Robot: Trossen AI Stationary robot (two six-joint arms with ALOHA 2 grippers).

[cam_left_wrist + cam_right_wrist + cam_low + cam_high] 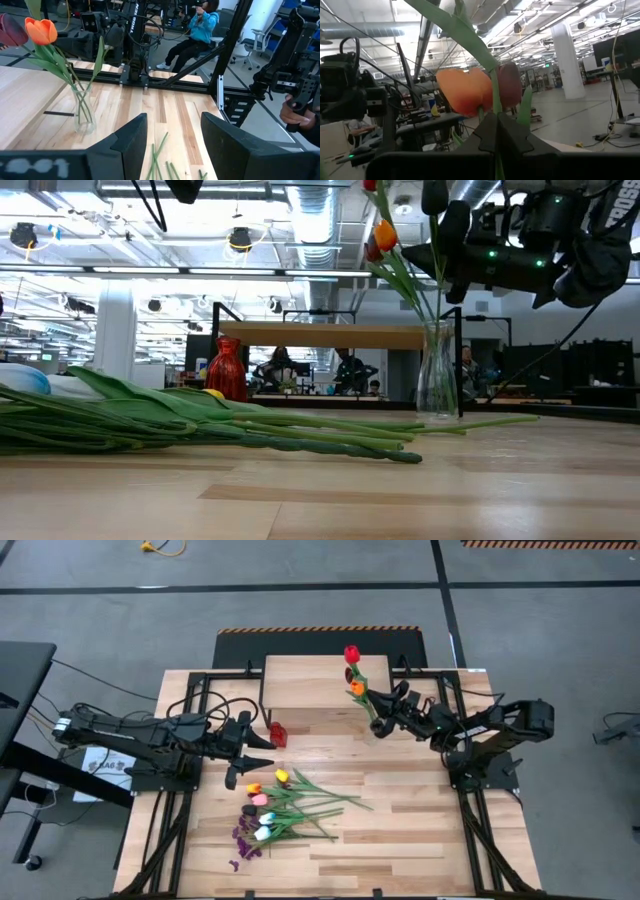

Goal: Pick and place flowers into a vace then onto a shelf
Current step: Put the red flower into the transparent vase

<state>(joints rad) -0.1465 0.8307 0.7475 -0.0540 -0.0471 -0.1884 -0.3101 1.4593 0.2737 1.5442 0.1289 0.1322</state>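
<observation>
The wooden table (400,830) carries everything, and at its far edge stands the shelf (310,680), a plank on black legs. In front of the shelf's right end is a clear glass vase (437,380), upright on the tabletop, not yet on the shelf. It already holds a red tulip (352,654), an orange tulip (356,689) and dark tulips, stems running up and slightly tilted.

The rest of the flowers (285,805) lie flat in a loose heap near the table's middle-left, heads toward the left arm and stems pointing to the right. A small red vase (277,732) stands apart, between the heap and the shelf.

The right gripper (388,712) is high at the vase, its fingers pressed together around a green stem just under the blooms, so it pinches the stems in the vase; which of the tulips it holds I cannot tell. The left gripper (240,755) hangs just beside the heap, on its head end, fingers (132,137) spread partway and holding nothing.

So the left arm is plainly the nearer one to the lying flowers. Their long axis runs roughly along its reach, which to my eye means it would need to turn its jaws across the stems before coming down.
</observation>
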